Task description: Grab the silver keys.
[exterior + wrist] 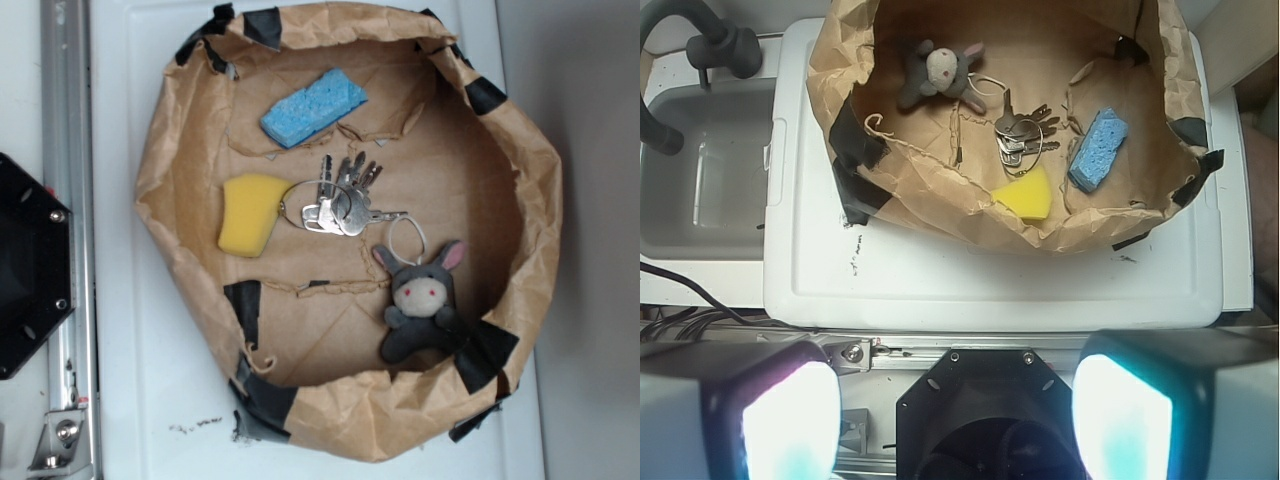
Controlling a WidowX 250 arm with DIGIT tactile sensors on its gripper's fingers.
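Two fingers fill the lower corners of the wrist view, blurred and glowing pale, set wide apart and released, with nothing between them; the gripper hangs high above the white worktop, well apart from everything in the bin. Beyond the worktop's near edge sits a bin walled with crumpled brown paper and patched with black tape. On its floor the keys lie near the middle, fanned from a ring. Just beside them, on the side toward the robot base, lies a yellow sponge, touching or nearly touching the ring. A blue sponge lies apart from the keys, close to the paper wall. A grey plush donkey lies on the keys' other side, its thin wire loop reaching toward them.
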